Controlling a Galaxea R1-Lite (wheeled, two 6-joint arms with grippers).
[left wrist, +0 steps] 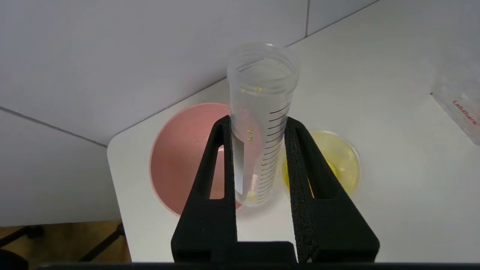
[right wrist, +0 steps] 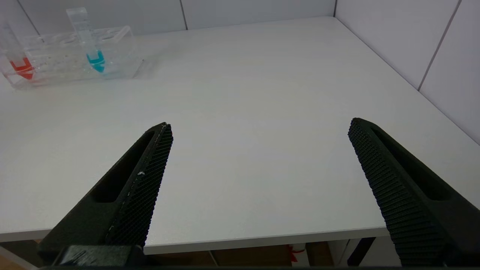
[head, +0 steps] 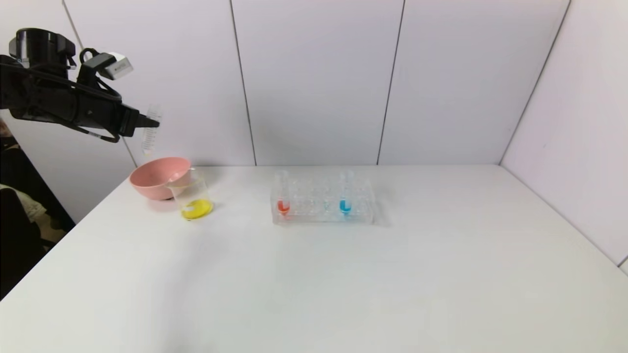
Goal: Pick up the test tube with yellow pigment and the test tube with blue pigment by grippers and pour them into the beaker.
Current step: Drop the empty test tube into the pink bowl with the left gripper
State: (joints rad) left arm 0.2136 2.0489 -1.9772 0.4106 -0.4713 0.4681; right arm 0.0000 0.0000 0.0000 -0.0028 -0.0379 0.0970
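My left gripper (head: 153, 122) is shut on the yellow-pigment test tube (head: 150, 131), held upright high above the pink bowl at the far left. In the left wrist view the gripper (left wrist: 257, 125) clamps the tube (left wrist: 262, 112), which holds only yellow droplets and a trace at its tip. The beaker (head: 192, 196) stands beside the bowl with yellow liquid in its bottom; it also shows in the left wrist view (left wrist: 339, 159). The blue-pigment test tube (head: 346, 196) stands in the clear rack, also seen in the right wrist view (right wrist: 90, 41). My right gripper (right wrist: 260, 127) is open and empty over the table's near edge.
A pink bowl (head: 159, 177) sits behind the beaker at the table's far left corner. The clear rack (head: 322, 202) at mid-table also holds a red-liquid tube (head: 283, 196). White walls stand behind and to the right.
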